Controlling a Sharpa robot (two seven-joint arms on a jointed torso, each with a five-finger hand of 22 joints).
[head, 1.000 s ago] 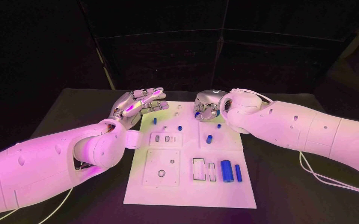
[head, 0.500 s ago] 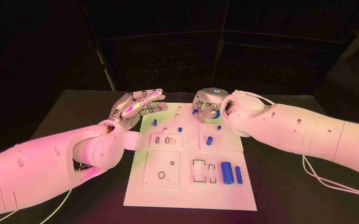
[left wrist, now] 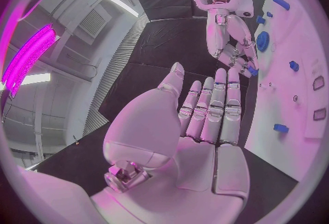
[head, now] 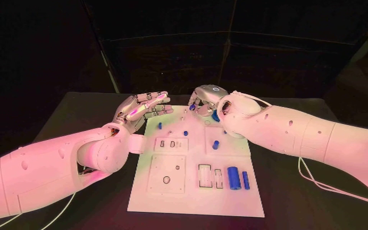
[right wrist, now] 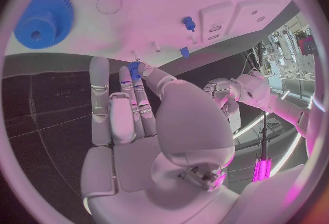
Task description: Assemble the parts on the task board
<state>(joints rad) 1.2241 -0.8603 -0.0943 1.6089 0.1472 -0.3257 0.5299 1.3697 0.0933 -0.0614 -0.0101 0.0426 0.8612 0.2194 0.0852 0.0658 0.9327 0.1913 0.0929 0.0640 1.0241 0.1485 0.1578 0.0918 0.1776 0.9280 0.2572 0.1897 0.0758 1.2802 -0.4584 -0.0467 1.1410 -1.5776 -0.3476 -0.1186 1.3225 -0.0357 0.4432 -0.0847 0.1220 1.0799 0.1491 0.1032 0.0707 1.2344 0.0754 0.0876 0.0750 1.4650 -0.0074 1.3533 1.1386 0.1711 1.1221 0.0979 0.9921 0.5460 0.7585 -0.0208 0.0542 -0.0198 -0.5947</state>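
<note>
Blue part (right wrist: 134, 69) in right hand (head: 204, 102) fingertips | mostly hidden

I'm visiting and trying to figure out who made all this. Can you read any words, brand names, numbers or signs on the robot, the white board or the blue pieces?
No text can be read.
Task board: it bears outlines and slots, no lettering that can be made out.
Blue gear: plain, no marking.
Left hand and right hand: no legible logo or number.
Black backdrop: faint pale marks, too blurred to read.
</note>
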